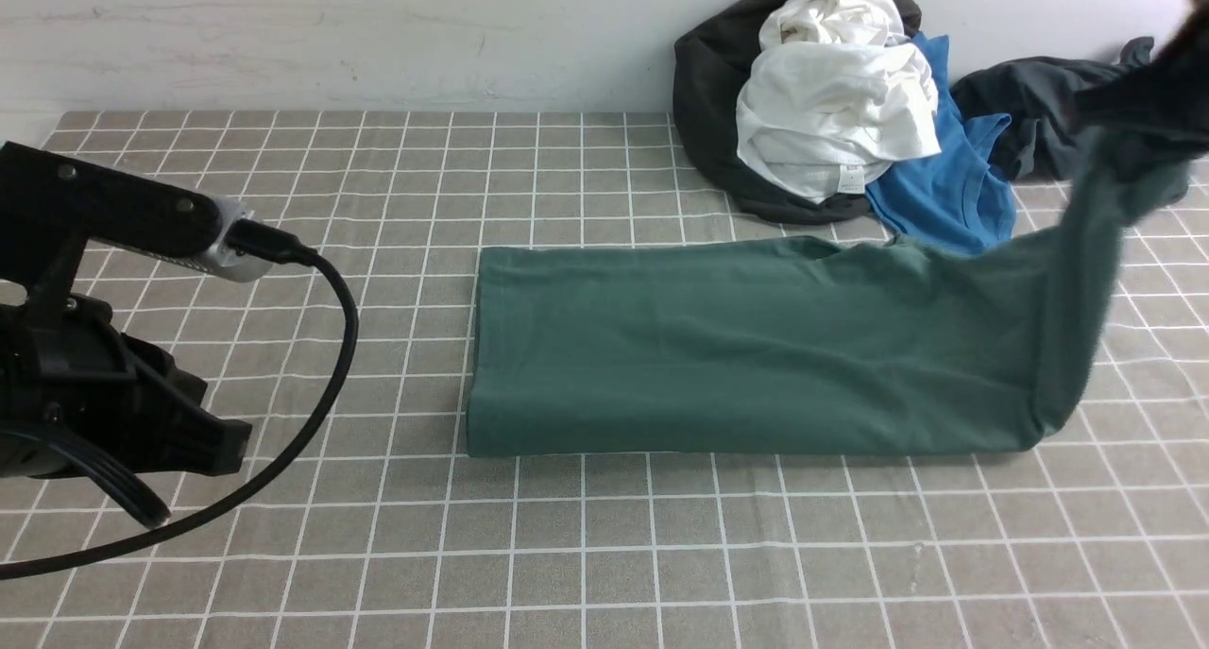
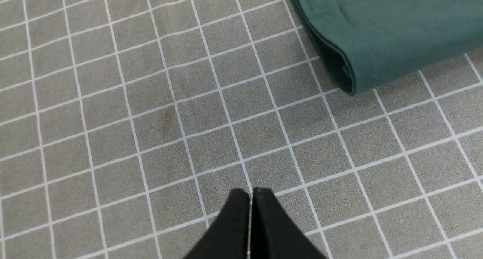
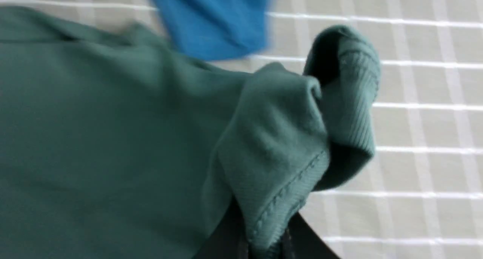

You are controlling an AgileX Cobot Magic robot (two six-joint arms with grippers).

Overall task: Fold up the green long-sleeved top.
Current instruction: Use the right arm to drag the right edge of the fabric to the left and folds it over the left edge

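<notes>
The green top (image 1: 737,347) lies folded into a long band across the middle of the checked cloth (image 1: 604,555), its length running left to right. Its left end is flat, with a straight hemmed edge. Its right end rises off the cloth and climbs to the right gripper (image 1: 1143,101), which hangs blurred at the upper right, above the table. In the right wrist view the dark fingers (image 3: 230,240) pinch a bunched fold of the top with a stitched edge, and a ribbed piece curls out just beside the grip. The rest of the top hangs away from the fingers towards the table. The left gripper (image 2: 251,213) is on the left side of the table, well apart from the top. Its two black fingers are pressed together with nothing between them, and they hover over bare cloth. From its wrist view the hemmed corner of the top shows near but not touching, with several squares of the grid between them. A black cable (image 1: 321,366) loops from the left arm down over the cloth. Behind the top, against the wall (image 1: 331,35), is a heap of clothes: a white garment (image 1: 831,111) on a black one (image 1: 708,92), a blue shirt (image 1: 945,196) whose lower edge lies just beside the top's far edge, and a dark grey garment (image 1: 1030,111) further right.
</notes>
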